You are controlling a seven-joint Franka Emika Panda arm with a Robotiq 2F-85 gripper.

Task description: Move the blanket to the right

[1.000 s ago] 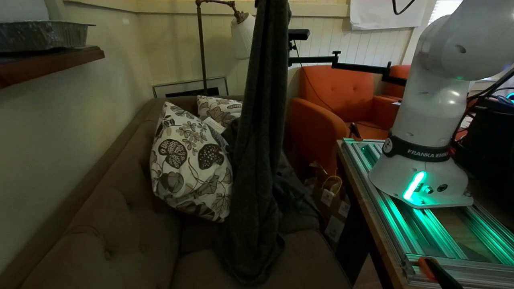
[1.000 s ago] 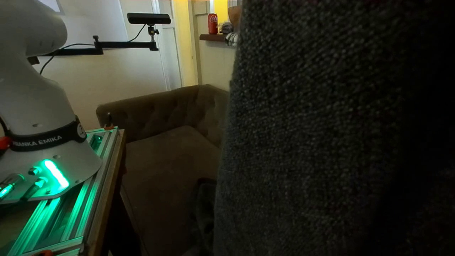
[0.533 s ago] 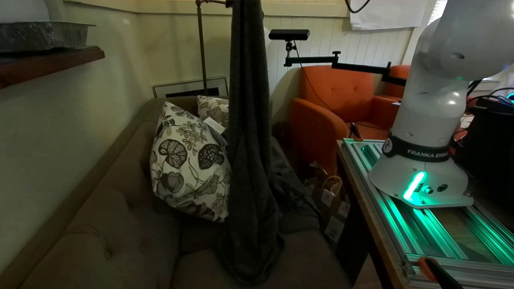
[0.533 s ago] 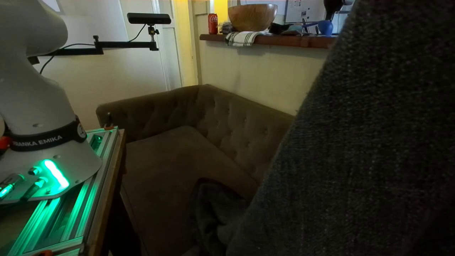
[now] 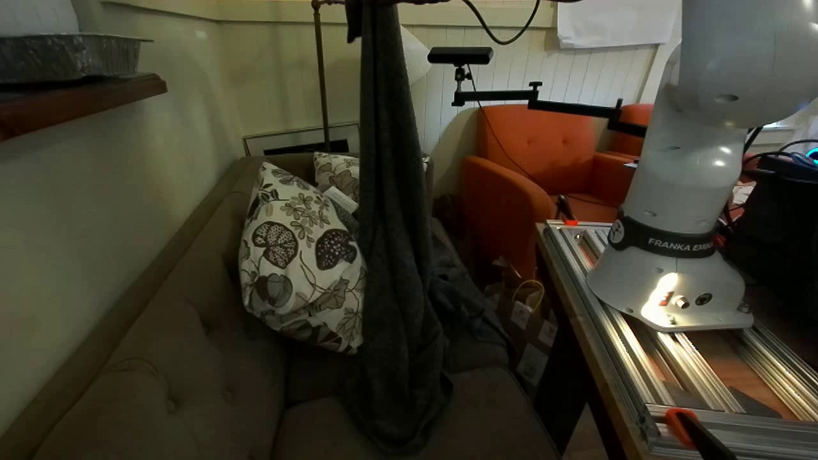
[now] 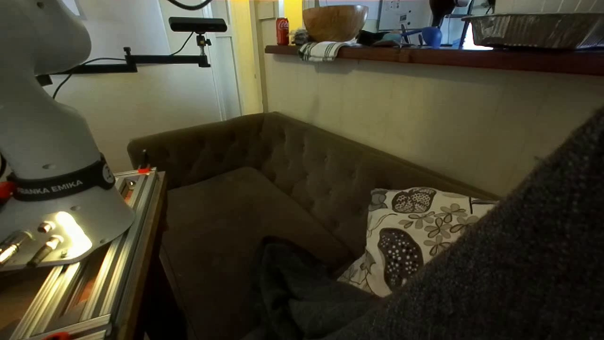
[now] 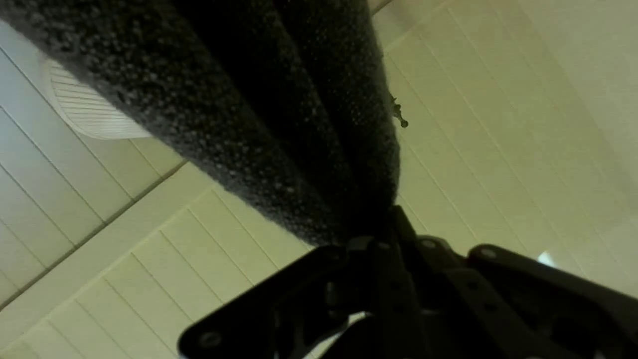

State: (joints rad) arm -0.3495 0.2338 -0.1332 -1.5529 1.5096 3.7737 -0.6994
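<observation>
The dark grey blanket (image 5: pixel 396 255) hangs in a long column from the top of an exterior view down to the sofa seat, where its lower end lies bunched. In an exterior view the blanket (image 6: pixel 495 283) fills the lower right, very close to the camera, with a fold resting on the seat. In the wrist view the blanket (image 7: pixel 299 124) is gathered to a point at the fingertips of my gripper (image 7: pixel 379 227), which is shut on it. The fingertips themselves are dark and partly covered by cloth. My gripper is not clearly visible in either exterior view.
The brown sofa (image 5: pixel 160 358) holds a patterned cushion (image 5: pixel 300 268) beside the blanket. A lampshade (image 5: pixel 414 57) and a camera on a black arm (image 5: pixel 498 96) stand behind it. The robot's table (image 5: pixel 594 358) borders the sofa. A shelf (image 6: pixel 401 55) carries a foil tray (image 6: pixel 533 30).
The blanket's raised upper part has swung left in an exterior view and right in an exterior view, uncovering the shelf and cushion. Its lower end stayed. The base light changed from green to white.
</observation>
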